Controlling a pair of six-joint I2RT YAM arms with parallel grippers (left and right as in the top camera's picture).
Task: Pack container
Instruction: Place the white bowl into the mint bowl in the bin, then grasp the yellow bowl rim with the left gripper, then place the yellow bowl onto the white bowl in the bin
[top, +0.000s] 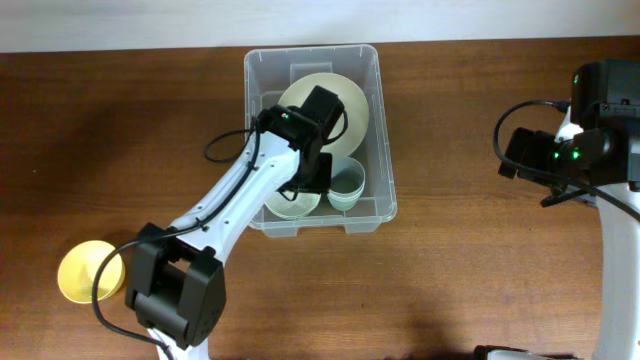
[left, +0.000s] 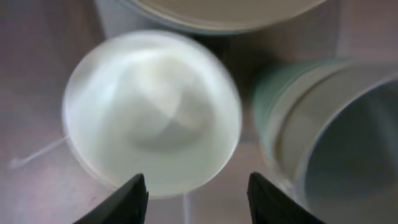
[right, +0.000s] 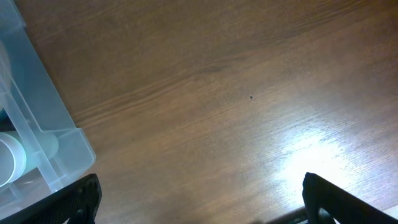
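The clear plastic container (top: 380, 120) stands at the table's back middle. Inside it lie a large cream plate (top: 350, 100), a pale green bowl (top: 290, 207) and a light teal cup (top: 345, 188). My left gripper (left: 197, 199) hangs open and empty inside the container, just above the pale green bowl (left: 152, 112), with the teal cup (left: 317, 130) to its right. In the overhead view the left arm (top: 300, 150) covers the gripper. My right gripper (right: 199, 202) is open and empty over bare wood, right of the container's corner (right: 43, 124).
A yellow bowl (top: 85, 270) sits on the wooden table at the front left, beside the left arm's base. The right arm (top: 580, 150) stands at the far right edge.
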